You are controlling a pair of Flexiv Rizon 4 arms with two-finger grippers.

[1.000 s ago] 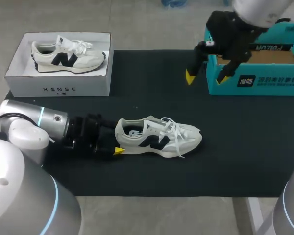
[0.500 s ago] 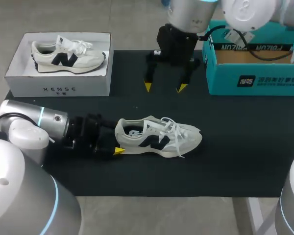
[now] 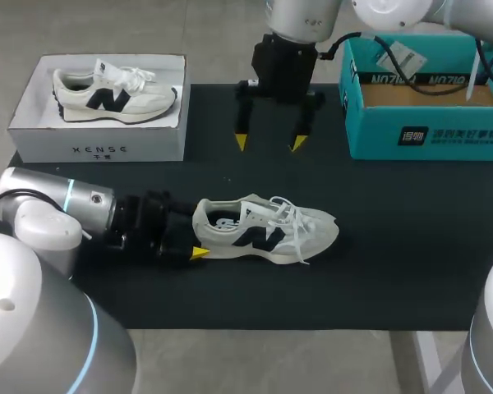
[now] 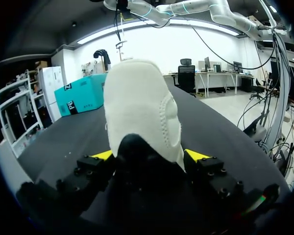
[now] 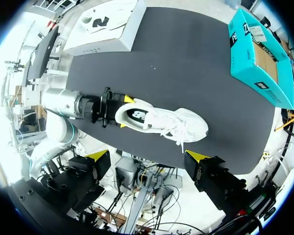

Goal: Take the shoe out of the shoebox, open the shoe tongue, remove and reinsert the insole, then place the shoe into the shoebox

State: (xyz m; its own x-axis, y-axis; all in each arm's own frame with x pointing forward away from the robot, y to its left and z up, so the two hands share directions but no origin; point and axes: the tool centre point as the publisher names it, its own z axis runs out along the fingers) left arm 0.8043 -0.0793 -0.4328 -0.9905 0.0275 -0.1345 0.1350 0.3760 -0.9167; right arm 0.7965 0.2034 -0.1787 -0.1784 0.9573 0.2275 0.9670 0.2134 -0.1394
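A white sneaker (image 3: 267, 230) with dark side markings stands on its sole on the black mat (image 3: 230, 164), toe to the right. My left gripper (image 3: 195, 235) comes in low from the left and is shut on the shoe's heel. In the left wrist view the heel (image 4: 137, 107) fills the space between the yellow tips and touches both. My right gripper (image 3: 269, 144) hangs open above the mat's far middle, fingers pointing down, nothing between them. From the right wrist view the shoe (image 5: 161, 122) lies ahead of that gripper (image 5: 149, 156), with the left gripper (image 5: 125, 112) at its heel.
A white shoebox (image 3: 99, 149) at the far left holds a second, matching sneaker (image 3: 115, 94). An open teal box (image 3: 427, 135) stands at the far right, its inside showing only brown cardboard. Bare mat lies right of the shoe and in front of it.
My right arm has swung left from over the teal box to above the mat's far middle, staying open. The left gripper and the shoe have not moved.
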